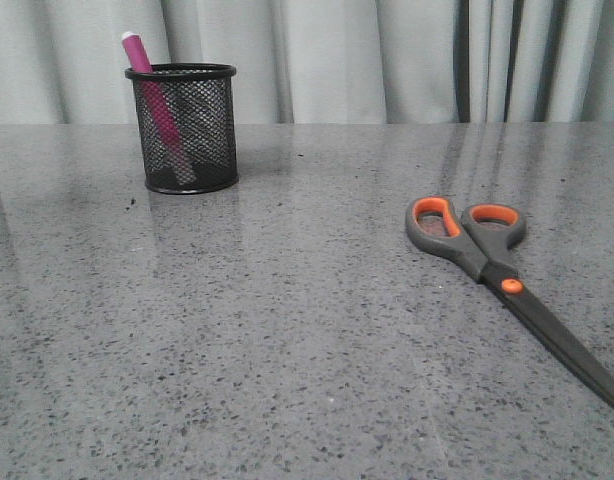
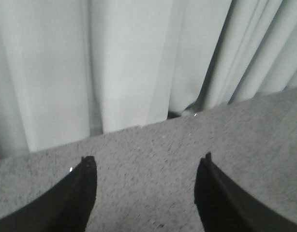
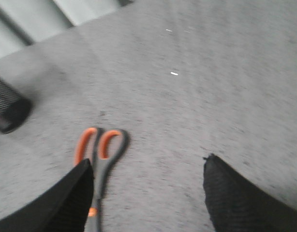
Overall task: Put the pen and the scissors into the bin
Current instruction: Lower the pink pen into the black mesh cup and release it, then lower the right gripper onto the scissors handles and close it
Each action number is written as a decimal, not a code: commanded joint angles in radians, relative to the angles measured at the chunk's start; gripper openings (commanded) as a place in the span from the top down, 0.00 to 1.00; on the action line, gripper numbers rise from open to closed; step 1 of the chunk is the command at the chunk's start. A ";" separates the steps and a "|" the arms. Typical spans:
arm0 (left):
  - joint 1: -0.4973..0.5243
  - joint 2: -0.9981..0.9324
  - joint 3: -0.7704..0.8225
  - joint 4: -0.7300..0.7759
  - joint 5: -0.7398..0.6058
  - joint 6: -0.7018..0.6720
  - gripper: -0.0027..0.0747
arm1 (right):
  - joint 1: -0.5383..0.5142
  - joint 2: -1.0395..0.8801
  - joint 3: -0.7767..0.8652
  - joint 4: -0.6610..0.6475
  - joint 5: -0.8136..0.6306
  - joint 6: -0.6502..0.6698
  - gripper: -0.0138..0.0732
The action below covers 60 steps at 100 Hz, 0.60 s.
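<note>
The black mesh bin stands at the far left of the table, with the pink pen leaning inside it, white tip poking above the rim. The scissors lie flat at the right, orange-lined loops toward the back, blades pointing to the near right. In the right wrist view the scissors lie beside one finger and the bin shows at the edge. My right gripper is open above the table with nothing in it. My left gripper is open over bare table. Neither gripper shows in the front view.
Pale curtains hang behind the table's far edge. The grey speckled tabletop stretches between the bin and the scissors.
</note>
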 commanded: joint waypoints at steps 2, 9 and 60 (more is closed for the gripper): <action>-0.004 -0.162 -0.031 -0.017 0.047 0.003 0.50 | -0.006 0.034 -0.100 0.170 -0.065 -0.189 0.40; -0.004 -0.256 -0.031 -0.017 0.106 0.003 0.55 | -0.006 0.092 -0.180 0.236 -0.009 -0.284 0.48; -0.004 -0.721 0.112 -0.017 0.181 0.003 0.57 | 0.322 0.713 -0.624 -0.055 0.313 -0.089 0.52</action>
